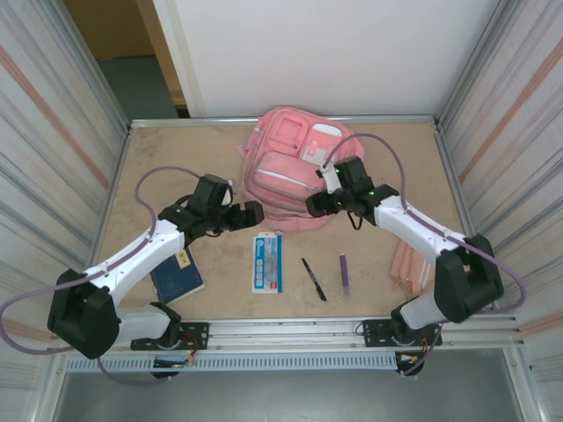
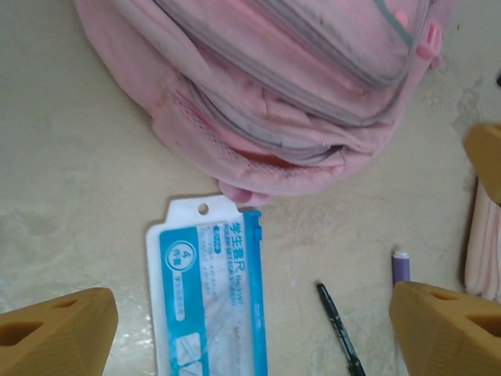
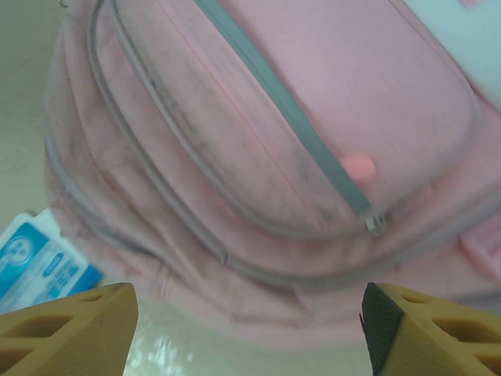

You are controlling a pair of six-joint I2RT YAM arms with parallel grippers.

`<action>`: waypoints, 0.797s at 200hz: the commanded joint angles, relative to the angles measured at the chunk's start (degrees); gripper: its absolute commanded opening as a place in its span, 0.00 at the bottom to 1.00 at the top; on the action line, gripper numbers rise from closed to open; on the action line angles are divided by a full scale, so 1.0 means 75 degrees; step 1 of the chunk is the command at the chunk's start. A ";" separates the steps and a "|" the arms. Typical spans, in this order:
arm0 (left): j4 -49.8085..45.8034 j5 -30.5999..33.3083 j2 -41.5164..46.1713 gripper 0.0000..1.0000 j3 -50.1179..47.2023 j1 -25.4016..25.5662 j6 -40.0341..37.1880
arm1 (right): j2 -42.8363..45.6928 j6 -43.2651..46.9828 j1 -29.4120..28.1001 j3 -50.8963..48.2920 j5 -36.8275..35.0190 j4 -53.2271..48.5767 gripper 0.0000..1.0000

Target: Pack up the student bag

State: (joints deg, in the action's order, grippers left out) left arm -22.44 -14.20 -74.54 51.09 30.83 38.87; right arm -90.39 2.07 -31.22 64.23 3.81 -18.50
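Student bag (image 1: 281, 176) at 12 o'clock on the table (image 1: 176, 167). Left gripper (image 1: 255, 214) at its 7, right gripper (image 1: 312, 204) at 5; both jaws apart, empty.

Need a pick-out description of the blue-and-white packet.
Find the pink backpack at the far middle of the table. Just on its near side lies a flat packet. It alone is blue and white; the black pen and purple pen beside it are thin sticks.

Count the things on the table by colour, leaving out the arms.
Pink: 2, student bag and striped bundle
Blue: 2, ruler packet and notebook
Black: 1, pen
Purple: 1, marker
Total: 6
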 commanded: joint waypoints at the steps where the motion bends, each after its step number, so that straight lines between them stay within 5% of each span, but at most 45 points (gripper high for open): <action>1: 0.0296 -0.0912 -0.0372 0.88 0.0252 -0.0002 0.0535 | -0.0901 0.1181 -0.0441 0.0683 -0.0955 -0.0212 0.75; 43: 0.0618 -0.0706 -0.0596 0.84 0.0046 0.0003 0.0646 | -0.2592 0.1854 -0.0808 0.1721 -0.2122 0.0026 0.73; 67: 0.0725 -0.0682 -0.0787 0.84 0.0043 -0.0005 0.0542 | -0.2974 0.1822 -0.0855 0.2391 -0.2469 -0.0084 0.47; 110: 0.0823 -0.0662 -0.1347 0.84 0.0179 -0.0079 0.0464 | -0.2547 0.1060 -0.0758 0.2600 -0.0842 0.0243 0.00; 145: 0.1194 -0.0638 -0.1661 0.85 0.0256 -0.0198 0.0629 | -0.2098 0.0515 -0.0683 0.2513 -0.0247 0.0576 0.01; 159: 0.1248 -0.0700 -0.1838 0.85 0.0379 -0.0266 0.0667 | -0.2026 0.0811 -0.0610 0.2499 -0.0143 0.0411 0.48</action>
State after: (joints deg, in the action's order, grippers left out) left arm -15.42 -18.98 -86.61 51.44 29.91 42.76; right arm -109.89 8.54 -36.60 82.56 -1.23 -16.05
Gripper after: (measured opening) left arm 0.850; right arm 0.100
